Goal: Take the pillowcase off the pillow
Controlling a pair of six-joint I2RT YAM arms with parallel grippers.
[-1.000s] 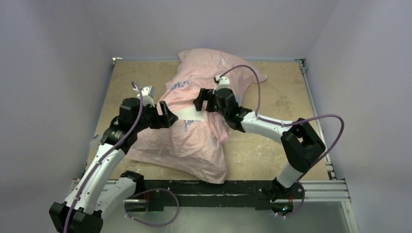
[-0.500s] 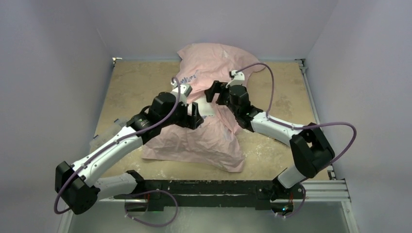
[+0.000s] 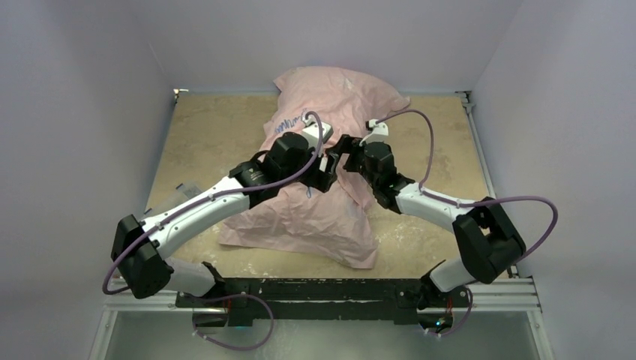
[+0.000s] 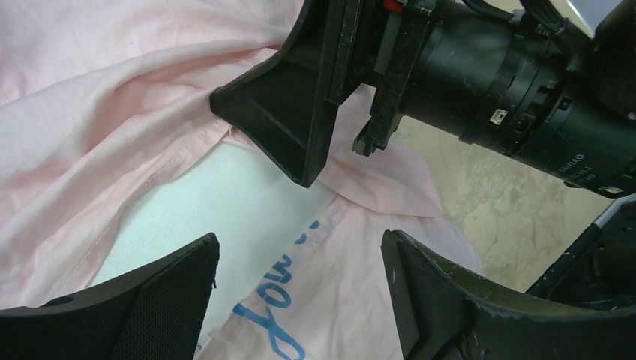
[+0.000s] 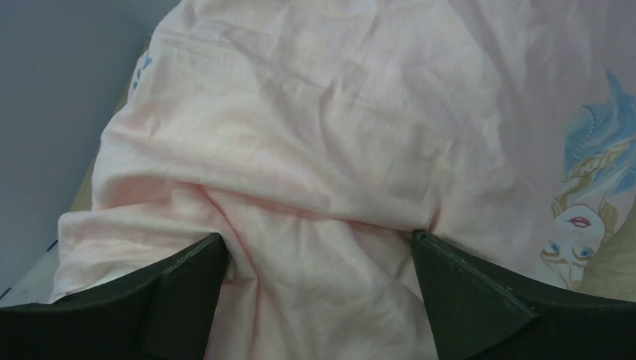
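Pillowcase (image 3: 300, 221): pale pink side out, blue script (image 4: 274, 326), heaped mid surface (image 3: 202, 131), near corner toward arm bases. Over its middle, left end effector (image 4: 300, 238): fingers spread wide, gripping nothing, above exposed white pillow (image 4: 225, 202) patch at case hem. Right end effector (image 5: 316, 240) just beside it: fingers also apart, tips pressed into bunched pink fabric. Beyond, plump covered bulk reaches far wall (image 3: 330, 37).
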